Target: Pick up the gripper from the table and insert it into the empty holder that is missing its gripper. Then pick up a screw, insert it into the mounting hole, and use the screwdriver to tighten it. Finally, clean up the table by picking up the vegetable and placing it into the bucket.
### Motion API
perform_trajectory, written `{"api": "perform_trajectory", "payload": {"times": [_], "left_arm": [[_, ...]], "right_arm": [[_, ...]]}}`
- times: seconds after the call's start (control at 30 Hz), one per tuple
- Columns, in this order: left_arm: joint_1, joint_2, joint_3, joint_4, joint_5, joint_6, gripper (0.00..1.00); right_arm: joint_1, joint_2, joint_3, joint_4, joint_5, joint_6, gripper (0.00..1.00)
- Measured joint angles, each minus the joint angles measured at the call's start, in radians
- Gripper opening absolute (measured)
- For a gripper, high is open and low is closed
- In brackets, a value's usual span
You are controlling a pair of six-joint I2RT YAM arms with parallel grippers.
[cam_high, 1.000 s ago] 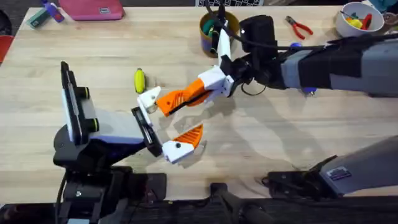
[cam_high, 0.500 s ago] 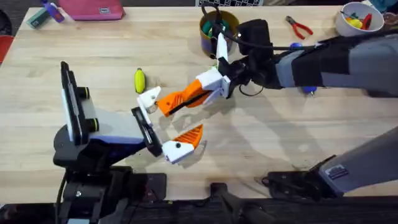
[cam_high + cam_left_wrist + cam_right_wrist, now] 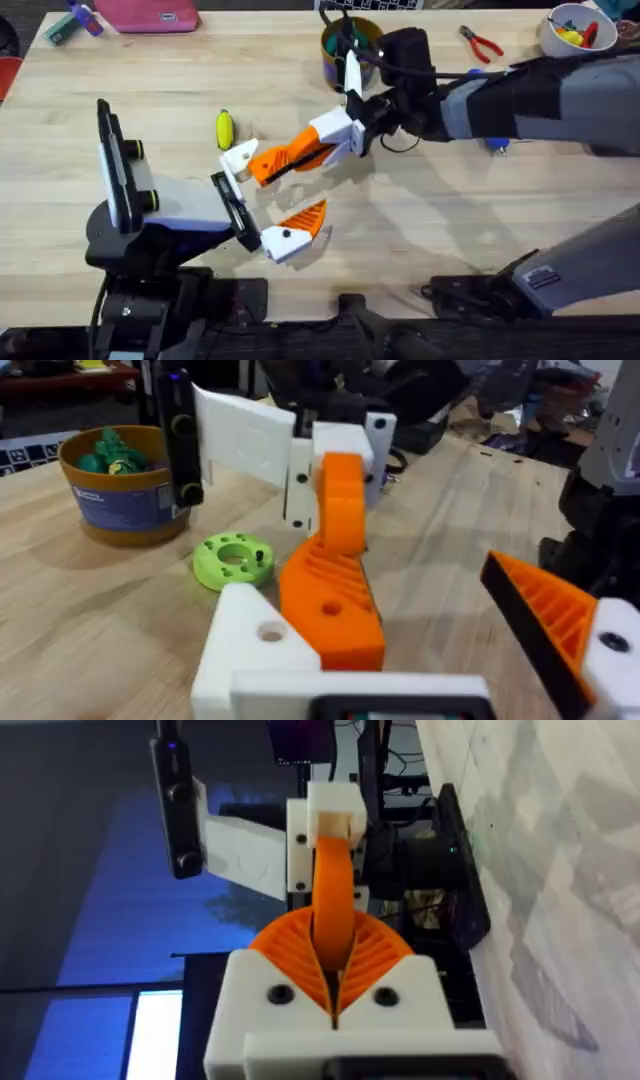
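Step in hand: insertion. Your right end effector (image 3: 300, 155) clamped on gripper (image 3: 272, 160), tip at holder (image 3: 238, 158), surface centre-left. Left end effector (image 3: 270, 200) spread wide, nothing held. Next, judged: you press gripper fully home, then release. Vegetable (image 3: 224, 128) just beyond holder.

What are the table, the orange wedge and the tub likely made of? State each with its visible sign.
Table: wood, matte; plank seams and grain show.
Orange wedge: plastic, probably printed; uniform colour, moulded ribs, a round hole.
Tub: likely plastic or coated paper; smooth brown rim, printed blue band. The look leaves it open.
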Motion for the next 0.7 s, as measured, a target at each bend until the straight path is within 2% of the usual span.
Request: {"api": "perform_trajectory", "payload": {"times": [0.7], "left_arm": [[0.0, 0.0, 0.0, 0.0, 0.0, 0.004, 0.985]], "right_arm": [[0.026, 0.0, 0.035, 0.004, 0.118, -0.01, 0.009]]}}
